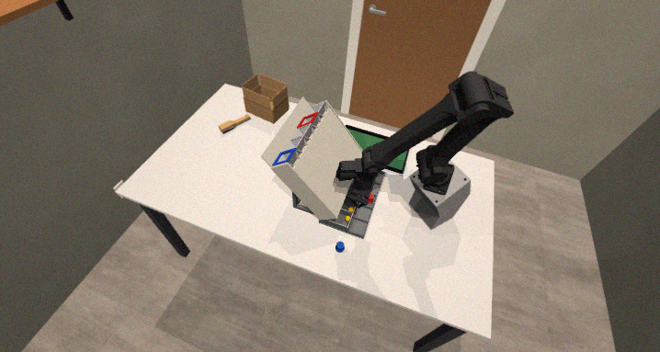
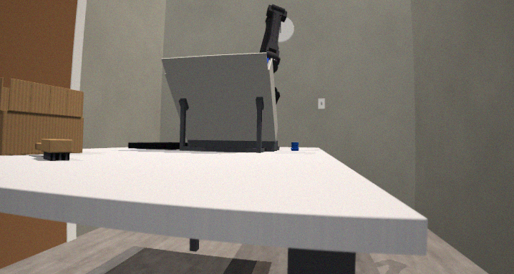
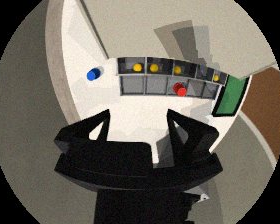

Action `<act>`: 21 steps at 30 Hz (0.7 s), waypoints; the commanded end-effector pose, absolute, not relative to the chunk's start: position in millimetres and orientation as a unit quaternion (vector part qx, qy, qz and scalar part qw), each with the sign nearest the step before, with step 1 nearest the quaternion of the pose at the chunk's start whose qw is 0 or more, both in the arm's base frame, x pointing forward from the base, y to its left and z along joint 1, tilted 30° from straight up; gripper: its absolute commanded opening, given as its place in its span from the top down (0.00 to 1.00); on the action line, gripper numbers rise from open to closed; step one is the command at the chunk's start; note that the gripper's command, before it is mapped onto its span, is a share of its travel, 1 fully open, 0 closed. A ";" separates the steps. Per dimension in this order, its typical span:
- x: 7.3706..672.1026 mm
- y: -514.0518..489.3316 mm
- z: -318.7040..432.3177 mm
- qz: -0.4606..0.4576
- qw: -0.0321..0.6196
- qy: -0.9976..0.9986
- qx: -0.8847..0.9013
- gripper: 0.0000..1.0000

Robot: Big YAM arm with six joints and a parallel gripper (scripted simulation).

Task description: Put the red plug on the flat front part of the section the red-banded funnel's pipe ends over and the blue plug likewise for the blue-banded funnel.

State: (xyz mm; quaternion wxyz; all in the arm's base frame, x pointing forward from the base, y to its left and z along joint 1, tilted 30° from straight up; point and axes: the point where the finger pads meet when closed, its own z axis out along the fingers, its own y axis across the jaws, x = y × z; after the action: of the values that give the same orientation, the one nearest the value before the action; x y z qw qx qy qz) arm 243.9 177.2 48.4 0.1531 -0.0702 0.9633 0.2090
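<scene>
The slanted grey cover [image 1: 313, 160] has a red-banded funnel [image 1: 307, 119] and a blue-banded funnel [image 1: 283, 156] on top. At its foot lies a dark sectioned tray [image 1: 353, 216]. In the wrist view the tray [image 3: 171, 78] holds several yellow marbles [image 3: 153, 67] in its back row. The red plug [image 3: 181, 90] stands on the flat front part of one section and also shows in the top view [image 1: 370, 198]. My gripper [image 3: 138, 112] is open and empty, above the tray and clear of the red plug. The blue plug [image 1: 340, 245] stands on the table in front of the tray.
A green marble tray lies behind the sectioned tray, next to the arm's base [image 1: 438, 190]. A cardboard box [image 1: 265, 96] and a wooden brush [image 1: 233, 123] sit at the far left of the table. The blue plug [image 2: 294, 146] is near the table edge.
</scene>
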 end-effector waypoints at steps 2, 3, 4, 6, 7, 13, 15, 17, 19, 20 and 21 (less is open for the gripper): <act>247.1 182.6 55.0 0.212 0.157 0.962 -0.067 0.13; 247.1 182.6 55.0 0.212 0.157 0.962 -0.067 0.13; 247.0 182.7 55.0 0.212 0.158 0.962 -0.067 0.13; 247.0 182.7 55.0 0.212 0.158 0.962 -0.067 0.13; 247.7 192.3 55.5 0.212 0.157 0.962 -0.067 0.13; 251.5 250.3 58.2 0.211 0.157 0.962 -0.067 0.13; 252.7 269.6 59.1 0.211 0.157 0.962 -0.066 0.13; 254.0 288.9 60.1 0.211 0.157 0.962 -0.066 0.13; 255.2 308.2 61.0 0.211 0.157 0.963 -0.066 0.13; 255.9 317.8 61.4 0.211 0.157 0.963 -0.066 0.13; 256.5 327.5 61.9 0.211 0.157 0.963 -0.066 0.13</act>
State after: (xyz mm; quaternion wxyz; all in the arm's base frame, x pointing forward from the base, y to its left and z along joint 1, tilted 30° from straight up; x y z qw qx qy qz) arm 249.0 295.7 61.3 0.1615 -0.0907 0.9614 0.2034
